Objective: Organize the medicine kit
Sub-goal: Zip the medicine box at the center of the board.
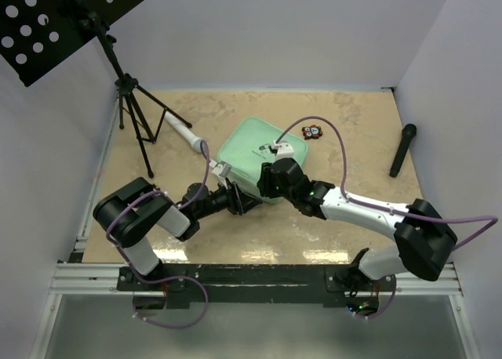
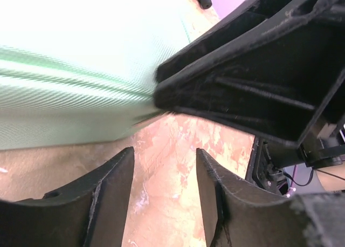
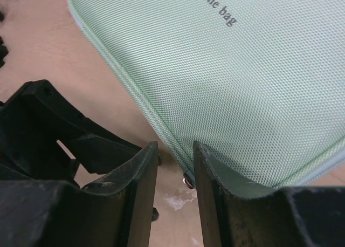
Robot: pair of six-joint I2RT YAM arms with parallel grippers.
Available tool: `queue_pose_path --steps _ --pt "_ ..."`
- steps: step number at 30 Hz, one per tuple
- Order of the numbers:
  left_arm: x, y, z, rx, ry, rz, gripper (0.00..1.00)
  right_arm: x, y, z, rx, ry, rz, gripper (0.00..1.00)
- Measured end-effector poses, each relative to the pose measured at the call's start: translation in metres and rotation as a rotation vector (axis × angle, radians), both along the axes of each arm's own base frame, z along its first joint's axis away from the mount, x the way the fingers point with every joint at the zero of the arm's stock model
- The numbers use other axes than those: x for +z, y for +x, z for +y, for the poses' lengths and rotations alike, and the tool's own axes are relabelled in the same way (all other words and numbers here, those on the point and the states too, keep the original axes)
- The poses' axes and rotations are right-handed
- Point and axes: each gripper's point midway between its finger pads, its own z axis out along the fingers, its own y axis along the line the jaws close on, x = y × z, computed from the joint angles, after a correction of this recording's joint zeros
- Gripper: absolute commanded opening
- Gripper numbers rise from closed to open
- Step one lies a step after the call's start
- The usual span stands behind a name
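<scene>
Your right gripper [image 3: 175, 150] is the one that counts. Its jaws stand a narrow gap apart with bare table showing between them, and nothing is clamped. In that gap, against the inner face of the finger on the right of its wrist view, sits a small metal stud [image 3: 188, 180]. You can take it for the zip pull, though it is too small to be sure. The medicine kit [image 1: 251, 143] lies closed on the table [image 1: 353, 124]. From this gripper its body spreads ahead and to the right, with one rounded corner reaching down to the fingertips and the zip seam [image 3: 126, 77] running away from them up and to the left. The case is near enough square, so steer by that seam line, not by any long axis. Your left gripper [image 2: 164, 155] hangs at the same corner from the other side, jaws well apart over bare table and holding nothing, with the case edge just beyond its tips. Both arms are near, but the right has the pull between its fingers, so I'd judge the closing falls to it and the steadying to the left. Mind that the two sets of fingers don't foul each other.
</scene>
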Motion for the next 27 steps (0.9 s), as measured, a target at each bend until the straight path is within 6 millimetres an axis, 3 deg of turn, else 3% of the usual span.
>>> queue_pose_path --steps 10,14,16,20,24,27 --pt "-0.002 0.010 0.008 0.064 0.015 -0.015 0.57 0.010 -0.006 -0.048 -0.140 -0.094 0.006 0.45" --pt "-0.005 0.015 0.015 0.103 0.024 -0.011 0.51 0.014 0.004 -0.071 -0.213 -0.136 0.004 0.44" --pt "-0.006 0.017 0.018 0.120 0.028 -0.007 0.47 0.023 0.024 -0.091 -0.280 -0.131 -0.004 0.42" --pt "-0.010 0.019 0.023 0.141 0.036 0.003 0.36 0.063 0.074 -0.142 -0.473 -0.096 -0.084 0.39" --pt "-0.013 0.019 0.026 0.157 0.037 0.020 0.26 0.111 0.126 -0.153 -0.561 -0.050 -0.191 0.37" --pt "-0.013 0.022 0.029 0.178 0.033 0.028 0.24 0.114 0.166 -0.154 -0.597 -0.048 -0.209 0.36"
